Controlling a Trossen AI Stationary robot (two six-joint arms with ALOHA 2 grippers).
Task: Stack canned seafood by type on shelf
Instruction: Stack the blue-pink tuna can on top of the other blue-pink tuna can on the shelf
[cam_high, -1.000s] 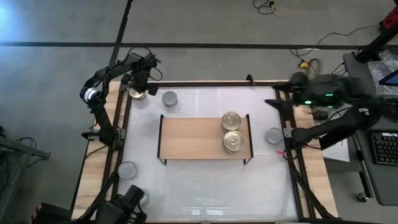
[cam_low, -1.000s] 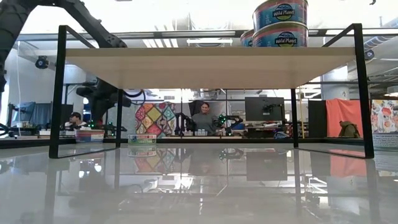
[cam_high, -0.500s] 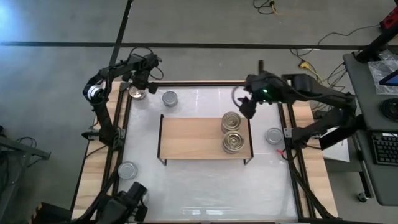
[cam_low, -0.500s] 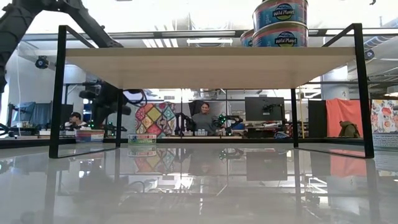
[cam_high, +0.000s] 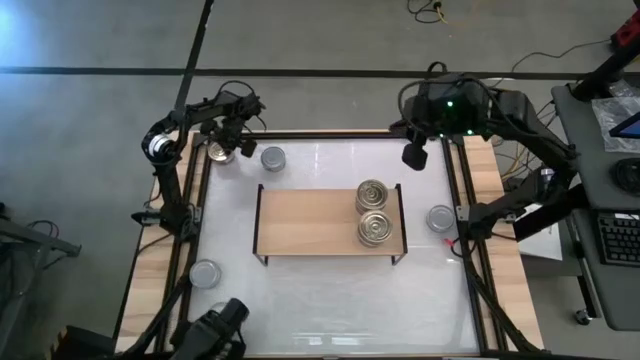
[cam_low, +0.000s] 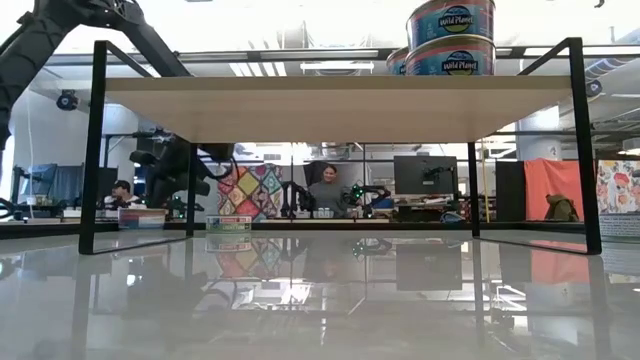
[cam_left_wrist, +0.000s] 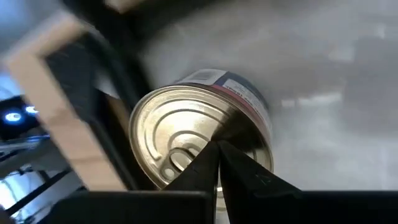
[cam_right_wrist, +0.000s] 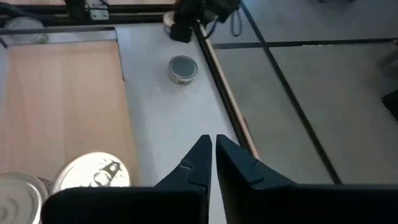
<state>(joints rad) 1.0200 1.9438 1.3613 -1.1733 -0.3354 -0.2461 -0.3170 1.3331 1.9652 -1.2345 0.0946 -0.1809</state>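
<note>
Your shelf (cam_high: 310, 222) lies bare across its left and middle; three cans (cam_high: 374, 211) block its right end, near the posts.

The shelf (cam_high: 310, 220) stands mid-table with three cans, two of them stacked, at its right end, one can (cam_high: 440, 218) right of it, two cans (cam_high: 247, 154) behind-left, some cans (cam_high: 204, 273) front-left.
</note>
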